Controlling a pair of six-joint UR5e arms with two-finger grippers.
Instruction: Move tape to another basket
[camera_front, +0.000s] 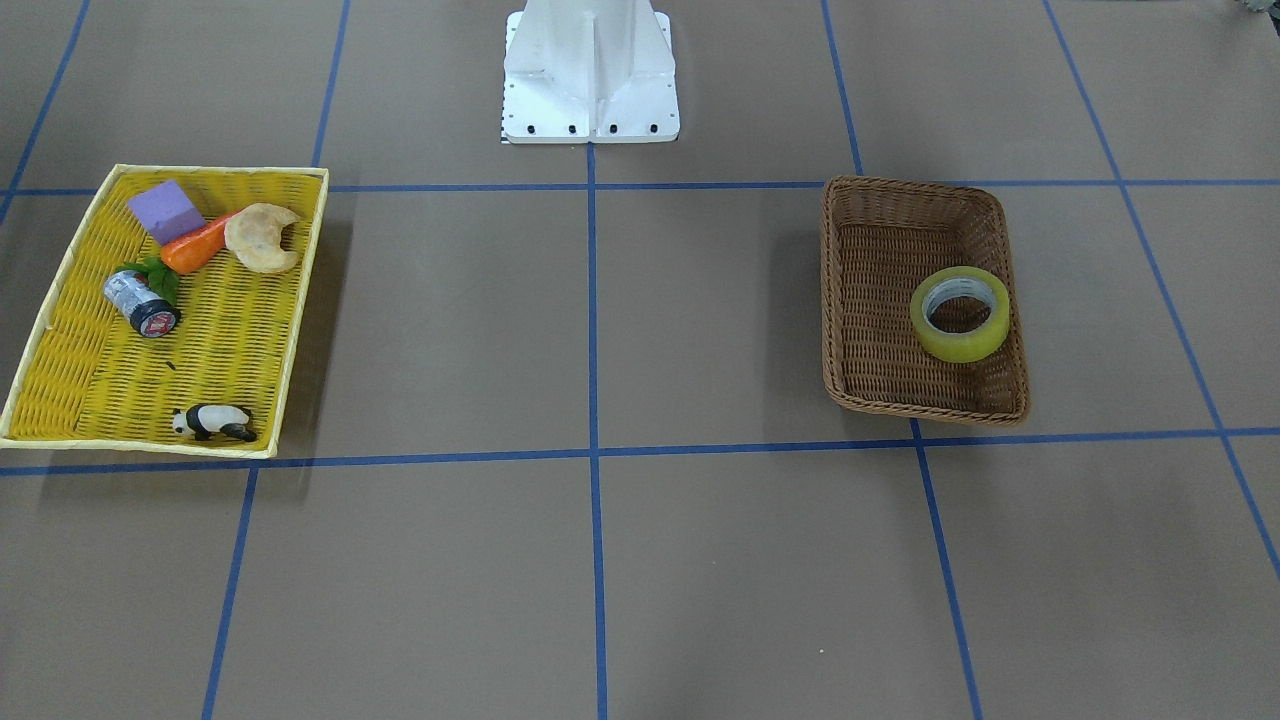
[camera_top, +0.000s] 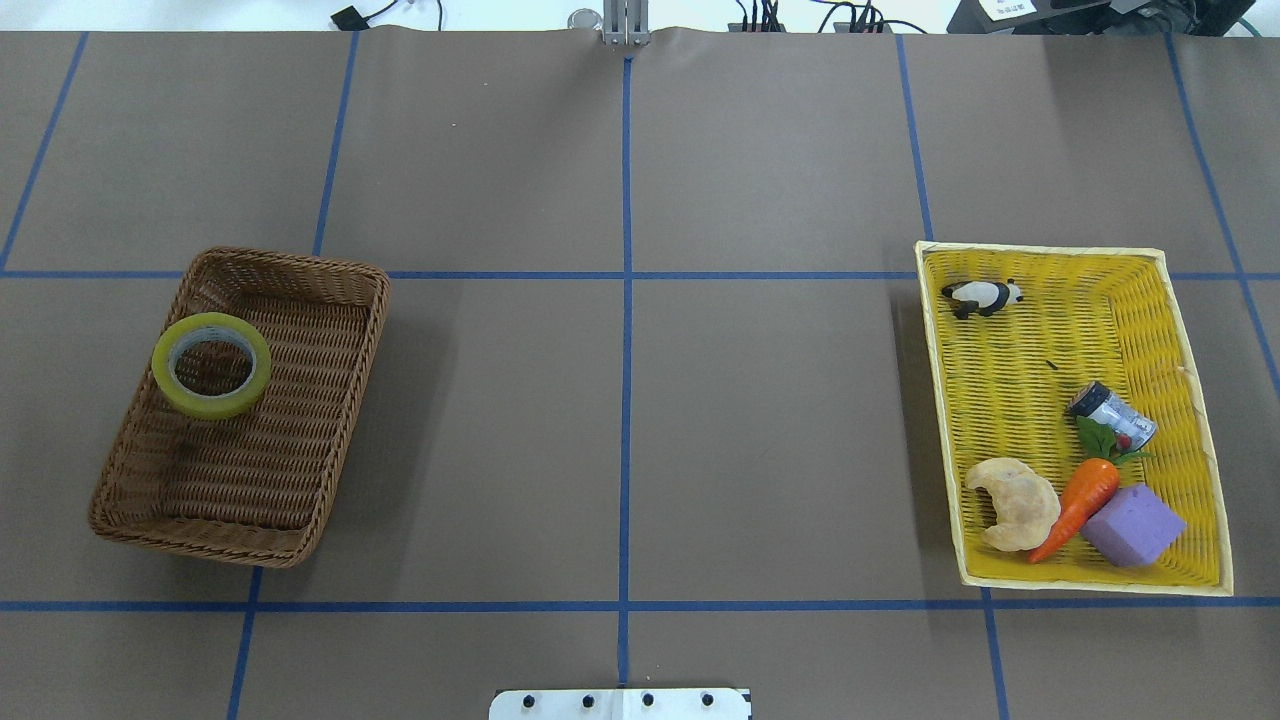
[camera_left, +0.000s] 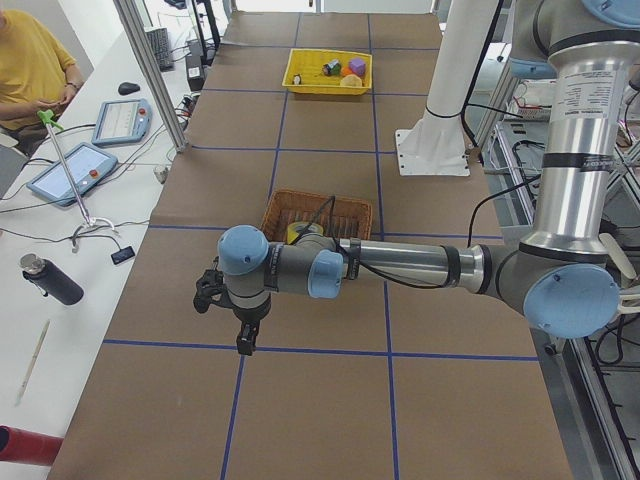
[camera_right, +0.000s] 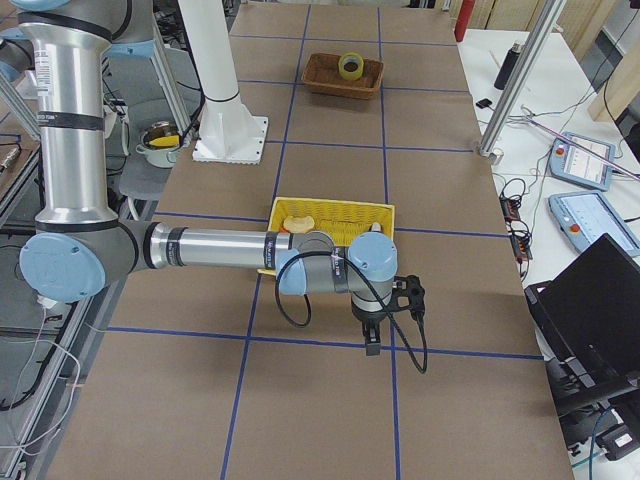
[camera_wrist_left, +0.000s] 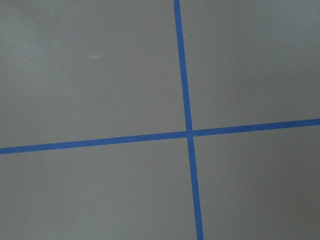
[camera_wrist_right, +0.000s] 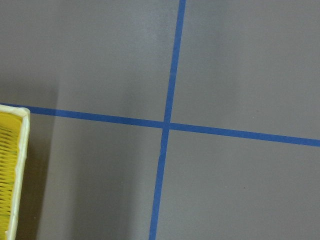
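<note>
I see the tape (camera_top: 211, 365) inside the basket (camera_top: 200, 541), propped against the wall farthest from the yellow tray (camera_top: 1040, 250). The left end effector (camera_left: 244, 344) hangs over the table (camera_top: 760, 420) near the basket, and the right end effector (camera_right: 372, 346) is well apart from it. I cannot tell whether either is open or closed.

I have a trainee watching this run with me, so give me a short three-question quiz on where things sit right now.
1. True or false: the tape lies inside the brown wicker basket.
2. Multiple choice: that basket sits on the robot's A) left, B) right, C) centre line.
3. Fill the blank: in the yellow tray, the carrot lies between the croissant and the ____ block.

Key: 1 true; 2 A; 3 purple.
</note>
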